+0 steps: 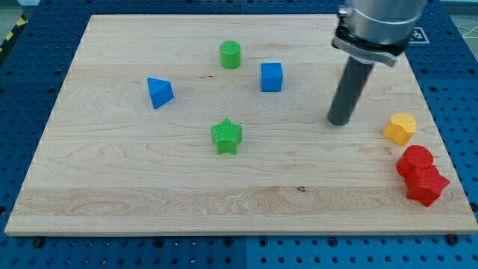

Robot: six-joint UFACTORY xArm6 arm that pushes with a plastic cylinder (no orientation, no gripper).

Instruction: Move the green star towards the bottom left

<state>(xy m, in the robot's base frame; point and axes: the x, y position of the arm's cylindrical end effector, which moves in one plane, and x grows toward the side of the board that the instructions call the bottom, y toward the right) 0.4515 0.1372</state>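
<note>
The green star [226,137] lies near the board's [112,202] centre, below the green cylinder [231,54] and blue cube [271,77]. Our tip [339,122] stands well to its right, touching no block, left of the yellow block [400,128]. We carry no pincer, only a rod.

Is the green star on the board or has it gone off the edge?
On the board. The green star sits flat near the wooden board's centre, away from every edge, with my tip off to the view's right, not touching it.
</note>
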